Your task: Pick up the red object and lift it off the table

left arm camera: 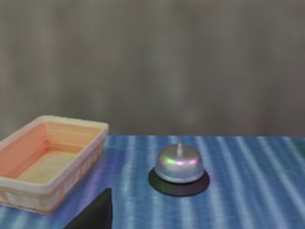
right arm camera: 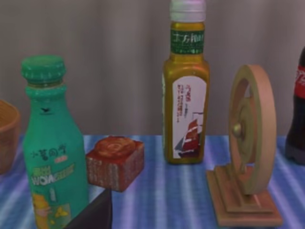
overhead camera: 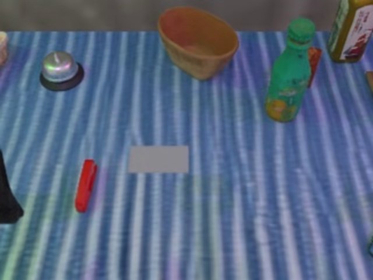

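From above, the tabletop carries one red object, lying flat toward the left side with nothing touching it. Just to its right is one grey flat rectangle. Farther back stand one silver bell on a dark base, one brown bowl, one green bottle and one yellow-brown bottle. A dark piece of the left arm shows at the left edge, apart from the red object; whether its claw is released or clenched cannot be told.

The left wrist view adds one pale orange basket beside the bell, plus a dark sliver of claw.

The right wrist view shows one red patterned block, one wooden wheel on a stand and one dark cola bottle. Its own claw is only a dark sliver, state unreadable. The red object appears in neither wrist view.
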`<state>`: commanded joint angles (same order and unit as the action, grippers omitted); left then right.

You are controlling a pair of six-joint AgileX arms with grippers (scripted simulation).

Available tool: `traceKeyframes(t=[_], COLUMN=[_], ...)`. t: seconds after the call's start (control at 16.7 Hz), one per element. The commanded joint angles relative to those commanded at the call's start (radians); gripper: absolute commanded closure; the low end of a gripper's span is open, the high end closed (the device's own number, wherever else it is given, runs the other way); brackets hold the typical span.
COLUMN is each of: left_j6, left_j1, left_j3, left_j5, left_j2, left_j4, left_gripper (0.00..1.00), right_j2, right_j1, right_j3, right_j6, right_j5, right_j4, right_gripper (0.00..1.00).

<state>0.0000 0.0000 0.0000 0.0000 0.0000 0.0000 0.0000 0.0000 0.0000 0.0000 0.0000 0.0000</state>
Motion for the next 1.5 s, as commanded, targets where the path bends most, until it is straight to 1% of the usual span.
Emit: traceKeyframes(t=[0.24,0.48,0.66,1.14,1.5], left_j6=[-0.004,-0.026,-0.049,-0.108,-0.15], left_j1=[-0.007,-0.036,-0.067,-0.167,-0.229], left_j3=[0.03,0.207,0.405,0.998,1.37], left_j5=[0.002,0.004,0.003,-0.003,-0.003], left_j2=[0.03,0.219,0.471,1.32,1.796], left_j4=[-0.021,-0.141,-0.28,-0.727,-0.995], left_gripper=[0.0,0.0,0.0,0.0,0.0], right_j2=[0.0,0.0,0.0,0.0,0.0], right_j1=[0.0,0.0,0.0,0.0,0.0], right_j3=[0.0,0.0,0.0,0.0,0.0], right_j6=[0.0,0.0,0.0,0.0,0.0], right_j5=[0.0,0.0,0.0,0.0,0.0], right_j4=[0.0,0.0,0.0,0.0,0.0], right_gripper=[0.0,0.0,0.0,0.0,0.0])
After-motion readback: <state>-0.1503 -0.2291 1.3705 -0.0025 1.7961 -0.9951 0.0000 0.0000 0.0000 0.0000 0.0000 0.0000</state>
